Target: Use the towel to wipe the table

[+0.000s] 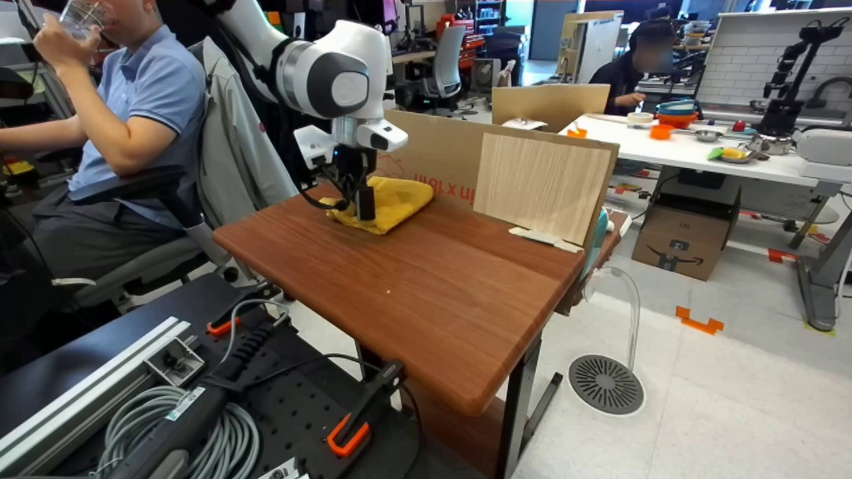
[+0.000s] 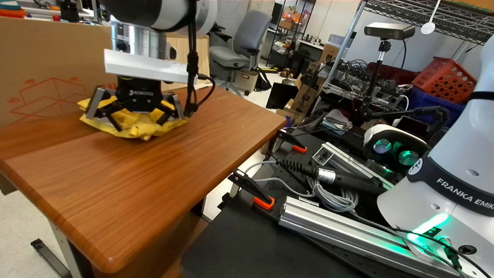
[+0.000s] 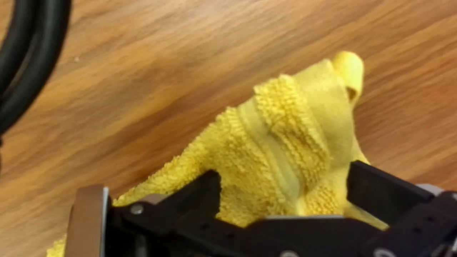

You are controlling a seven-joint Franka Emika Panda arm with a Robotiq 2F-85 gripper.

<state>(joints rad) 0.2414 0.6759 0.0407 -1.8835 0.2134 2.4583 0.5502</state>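
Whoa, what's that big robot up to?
A white and grey robot arm holds its black fingers down at a crumpled yellow towel lying on a brown wood-grain table. Its job is to wipe the table. Right now the fingers are spread apart, with some towel showing between them, not squeezed shut on it. I can't tell if any wiping has happened. A person in a light-blue shirt sits nearby, holding up a clear cup.
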